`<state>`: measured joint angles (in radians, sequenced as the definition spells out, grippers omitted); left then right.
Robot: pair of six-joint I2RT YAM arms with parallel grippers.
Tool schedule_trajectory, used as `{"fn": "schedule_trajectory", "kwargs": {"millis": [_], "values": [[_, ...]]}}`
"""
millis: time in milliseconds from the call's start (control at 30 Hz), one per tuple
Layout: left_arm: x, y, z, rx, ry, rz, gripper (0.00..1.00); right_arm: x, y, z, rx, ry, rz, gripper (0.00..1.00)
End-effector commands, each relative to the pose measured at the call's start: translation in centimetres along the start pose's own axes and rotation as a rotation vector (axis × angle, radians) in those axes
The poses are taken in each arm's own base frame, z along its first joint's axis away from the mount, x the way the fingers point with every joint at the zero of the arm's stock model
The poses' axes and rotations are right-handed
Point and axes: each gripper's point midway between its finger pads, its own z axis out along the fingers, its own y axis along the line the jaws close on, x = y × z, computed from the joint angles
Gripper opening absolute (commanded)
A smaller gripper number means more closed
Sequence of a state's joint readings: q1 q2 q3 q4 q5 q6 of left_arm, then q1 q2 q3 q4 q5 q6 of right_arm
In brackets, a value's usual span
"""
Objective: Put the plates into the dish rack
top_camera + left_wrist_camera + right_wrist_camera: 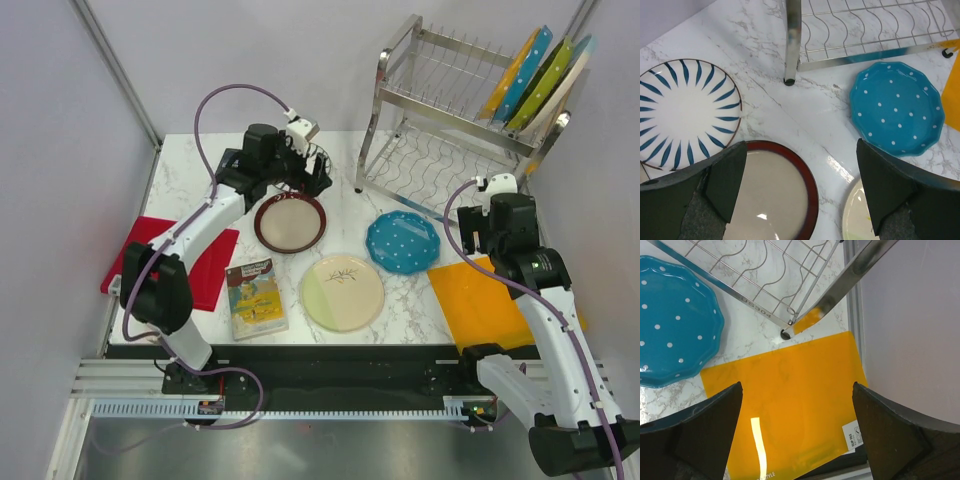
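Note:
The maroon-rimmed beige plate (290, 222) lies flat at table centre; it also shows in the left wrist view (775, 195). My left gripper (303, 172) (800, 165) hovers open and empty over its far edge. A white plate with dark radial stripes (685, 112) lies just beyond it. The teal dotted plate (402, 241) (897, 107) (672, 322) and the cream-and-green twig plate (342, 292) lie flat nearby. The steel dish rack (440, 110) stands at the back right with several plates (535, 80) upright in its upper shelf. My right gripper (482, 222) (796, 390) is open and empty above the orange board.
An orange board (490, 300) (785, 405) lies front right and a red board (165, 262) front left. A small picture book (255, 297) lies beside the twig plate. A rack leg (791, 45) stands close beyond the left gripper. Walls close in both sides.

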<state>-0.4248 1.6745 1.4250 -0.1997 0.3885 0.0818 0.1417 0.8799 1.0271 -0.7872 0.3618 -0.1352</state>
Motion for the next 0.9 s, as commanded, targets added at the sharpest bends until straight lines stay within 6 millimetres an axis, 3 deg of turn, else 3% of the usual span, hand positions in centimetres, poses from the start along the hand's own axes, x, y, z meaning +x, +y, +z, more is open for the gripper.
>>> {"fn": "schedule_trajectory", "kwargs": {"millis": [0,67,167,200,267,400,467,500,533,667,867], "values": [[-1.6,0.6,2.9,-0.053,-0.039,0.046,0.95,-1.4,-1.0,-0.3,0.045,-0.051,0.010,0.98],[-0.7,0.6,4.5,-0.054,-0.027,0.049,0.94,-2.9,-1.0,-0.8,0.024,-0.122,-0.010,0.98],[-1.4,0.4,6.3,-0.067,-0.069,0.072,0.91,-5.8,-0.7,-2.8,-0.033,-0.322,-0.050,0.98],[-1.6,0.5,7.4,-0.070,-0.082,0.095,0.89,-6.7,0.5,-3.3,-0.101,-0.396,-0.055,0.98],[-2.3,-0.4,8.7,-0.066,-0.120,0.135,0.87,-7.4,1.0,-4.5,-0.140,-0.464,0.016,0.96],[-4.2,-0.3,11.1,-0.096,-0.209,0.184,0.80,-6.3,1.1,-3.5,-0.132,-0.363,0.164,0.94],[-4.0,-0.3,12.5,-0.077,-0.219,0.187,0.78,-6.0,0.8,-3.2,-0.120,-0.345,0.177,0.93],[-5.2,-0.4,12.7,-0.070,-0.245,0.205,0.77,-6.0,0.7,-3.3,-0.113,-0.349,0.179,0.93],[-4.7,-0.3,13.7,-0.064,-0.242,0.210,0.75,-6.0,0.3,-3.3,-0.094,-0.350,0.186,0.93],[-7.3,0.4,14.9,-0.093,-0.319,0.235,0.70,-5.5,-0.6,-2.6,-0.039,-0.314,0.248,0.93],[-7.5,0.8,18.0,-0.076,-0.343,0.232,0.59,-5.1,-3.1,-2.3,0.076,-0.274,0.332,0.91]]}}
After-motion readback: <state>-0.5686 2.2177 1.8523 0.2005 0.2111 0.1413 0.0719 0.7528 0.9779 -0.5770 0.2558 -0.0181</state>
